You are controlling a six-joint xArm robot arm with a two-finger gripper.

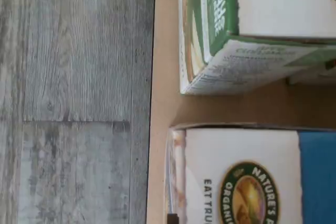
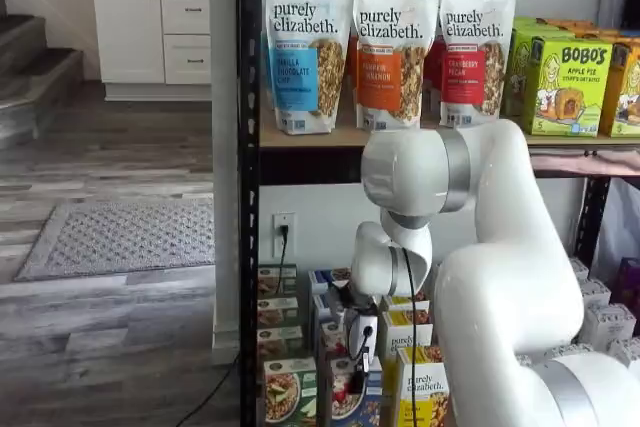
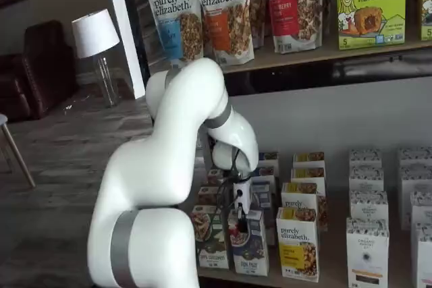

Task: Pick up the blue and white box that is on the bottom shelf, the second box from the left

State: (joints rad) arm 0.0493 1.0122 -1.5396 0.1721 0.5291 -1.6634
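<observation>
blue box: front of the bottom shelf (image 3: 324, 281), standing upright between the green box (image 3: 210, 237) on its left and the yellow box (image 3: 298, 251) on its right. Blue box (image 3: 248, 244) shows in both shelf views; front one in its row, so it's the easy one to reach.
gripper: the gripper (image 3: 241, 219) hangs straight down over the blue box's top edge, probably so the fingers can straddle the narrow top.
gripper state: honestly can't tell. Fingers are dark against a dark box, so I can't say whether they've clamped it.
neighbours: boxes packed close, little room either side, hence the top-down approach I guess.
wrist view: looks down on the green box top and a white-and-blue top beside it, shelf board between.
</observation>
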